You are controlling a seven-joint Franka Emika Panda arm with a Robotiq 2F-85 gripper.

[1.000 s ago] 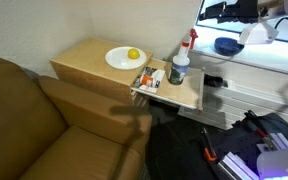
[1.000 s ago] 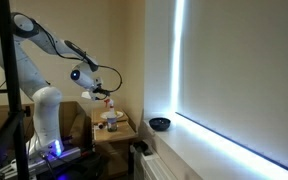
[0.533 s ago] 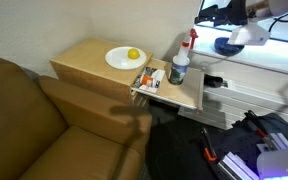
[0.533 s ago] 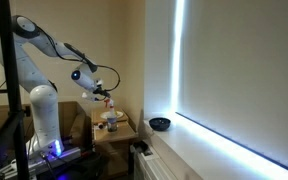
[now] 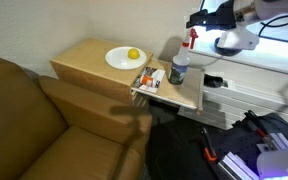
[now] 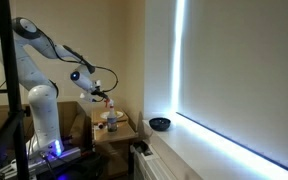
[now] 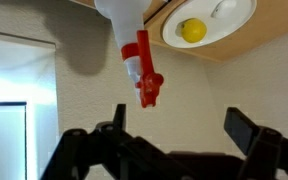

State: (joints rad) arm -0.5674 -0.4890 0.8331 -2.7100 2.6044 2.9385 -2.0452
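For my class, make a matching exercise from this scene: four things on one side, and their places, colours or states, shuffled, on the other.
Things:
1 spray bottle
2 round fruit
3 dark bowl
4 gripper

Descriptions:
a open, holding nothing
b on the window ledge
c yellow, on the white plate
d red nozzle, standing on the wooden side table

Pairs: 1-d; 2-c; 3-b; 4-a

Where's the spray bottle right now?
In an exterior view the spray bottle stands upright on the wooden table, near the plate holding a lemon. The open gripper hovers just above its red trigger.
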